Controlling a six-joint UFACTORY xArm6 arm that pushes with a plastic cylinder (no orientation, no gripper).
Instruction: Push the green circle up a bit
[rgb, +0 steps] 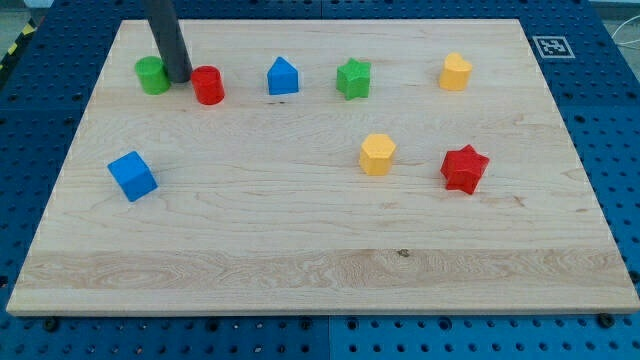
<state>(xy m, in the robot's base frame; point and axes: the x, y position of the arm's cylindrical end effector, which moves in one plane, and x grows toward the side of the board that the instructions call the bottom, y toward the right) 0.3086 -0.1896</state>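
The green circle (152, 75) sits near the view's top left of the wooden board (300, 250). My tip (180, 79) rests just to the right of it, between it and the red circle (208, 85), close to both. The dark rod rises from the tip up out of the view's top.
A blue triangular block (283, 76), a green star (353, 78) and a yellow block (455, 72) line the top row. A blue cube (132, 175) lies at the left. A yellow hexagon (377, 154) and a red star (464, 168) lie at the right.
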